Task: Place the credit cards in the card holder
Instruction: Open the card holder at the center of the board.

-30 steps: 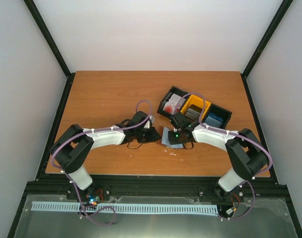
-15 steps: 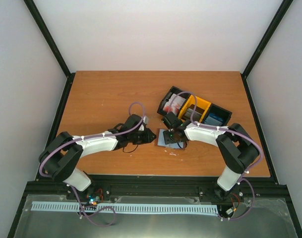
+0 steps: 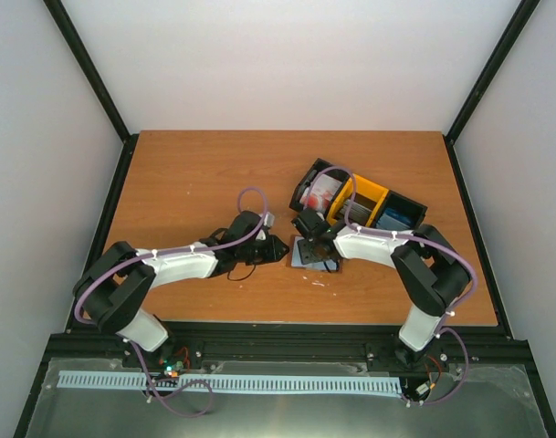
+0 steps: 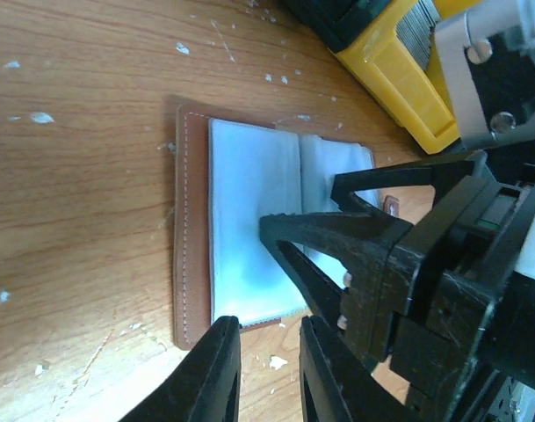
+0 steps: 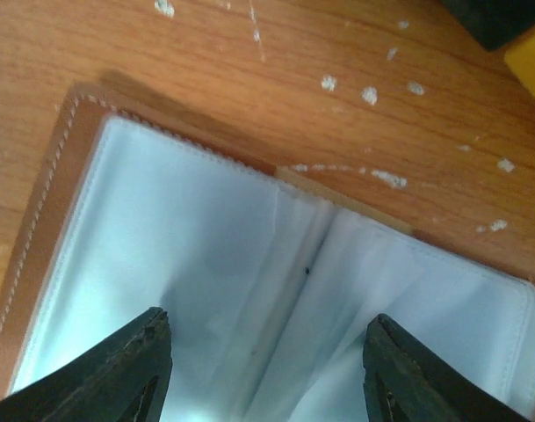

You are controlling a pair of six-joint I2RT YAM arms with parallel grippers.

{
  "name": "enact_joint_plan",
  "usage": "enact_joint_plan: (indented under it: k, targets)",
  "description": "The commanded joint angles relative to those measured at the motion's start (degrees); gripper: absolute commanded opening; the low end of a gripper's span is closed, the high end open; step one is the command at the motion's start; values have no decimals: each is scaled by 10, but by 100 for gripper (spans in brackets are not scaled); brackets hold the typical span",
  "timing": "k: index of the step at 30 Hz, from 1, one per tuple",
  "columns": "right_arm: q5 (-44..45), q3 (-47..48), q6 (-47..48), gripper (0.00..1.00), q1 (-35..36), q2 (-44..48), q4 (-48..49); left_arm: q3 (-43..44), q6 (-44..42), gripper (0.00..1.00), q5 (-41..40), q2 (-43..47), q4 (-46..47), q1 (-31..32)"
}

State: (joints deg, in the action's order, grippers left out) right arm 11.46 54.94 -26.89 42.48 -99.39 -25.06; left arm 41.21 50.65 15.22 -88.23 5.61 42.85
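Observation:
The card holder (image 3: 301, 261) lies open flat on the table, brown leather rim round pale blue-grey lining (image 4: 249, 220). My right gripper (image 3: 311, 245) stands low over it, open wide, its fingertips spread either side of the centre fold (image 5: 307, 264). My left gripper (image 3: 279, 250) sits at the holder's left edge with its jaws a little apart and nothing between them (image 4: 267, 332); its fingertips hang clear of the lining. The credit cards rest in the bins: white and red (image 3: 321, 190), grey (image 3: 358, 208), blue (image 3: 396, 219).
A black bin (image 3: 305, 179), a yellow bin (image 3: 369, 190) and another black bin (image 3: 414, 208) stand in a row just behind the holder, close to my right arm. The yellow bin (image 4: 399, 83) shows in the left wrist view too.
My right gripper has opened much wider and shifted a little left over the holder, which now lies spread open. My left arm drew back a little to the left, then held still.

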Motion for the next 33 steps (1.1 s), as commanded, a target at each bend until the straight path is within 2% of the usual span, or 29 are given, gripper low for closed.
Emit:
enact_joint_plan:
  k: [1,6,10,22,25,28,33]
  targets:
    - [-22,-3,27,60,-6,19,-66,-1,7,21,-34,17,8,-1]
    - [-30,60,56,61,-7,78,-91,5,-1,22,-37,25,-2,-2]
    - [-47,74,66,62,-11,109,-100,7,-6,25,-22,31,-6,-1]
    - [-21,5,40,60,-45,235,-87,-22,-16,32,51,87,54,6]
    - [-16,-10,40,59,-67,268,-79,9,-38,32,60,55,48,31]
    - [-20,-11,37,59,-108,297,-84,80,-53,29,67,-17,32,58]
    - [4,-2,35,59,-154,325,-72,177,-54,25,53,-126,16,63]
